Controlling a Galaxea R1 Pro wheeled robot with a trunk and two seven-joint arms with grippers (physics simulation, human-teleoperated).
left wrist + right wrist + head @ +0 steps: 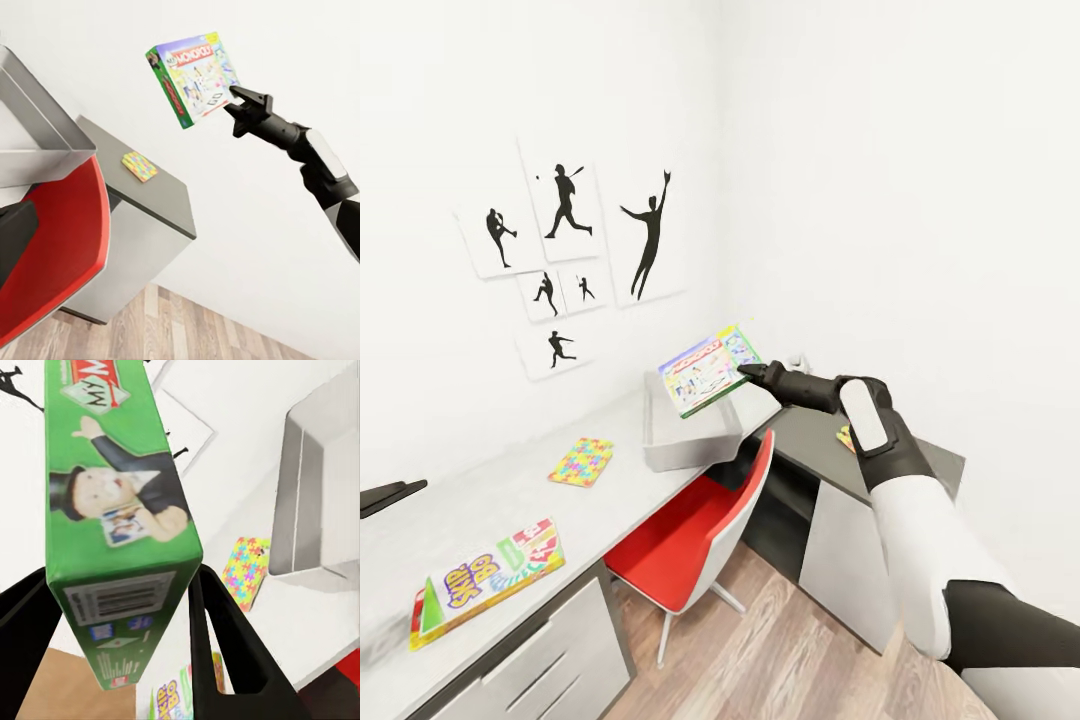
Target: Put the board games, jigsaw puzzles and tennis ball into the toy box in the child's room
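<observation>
My right gripper (744,372) is shut on a pale and green Monopoly board game (709,371), held tilted in the air just above the far edge of the light grey toy box (685,447) on the table (480,500). Black fingers (217,645) clamp the box's green edge (120,532). A jigsaw puzzle (582,461) lies flat on the table left of the toy box. The Skip-Bo board game (485,578) lies near the table's front edge. A second jigsaw puzzle (139,166) rests on the lower dark grey desk. My left gripper (390,493) shows as a dark sliver at the left edge.
A red chair (695,530) stands tucked under the table in front of the toy box. The dark grey desk (815,430) meets the table at the room's corner. Black silhouette athlete pictures (565,250) hang on the white wall. Wood plank floor (790,640) lies below my right arm.
</observation>
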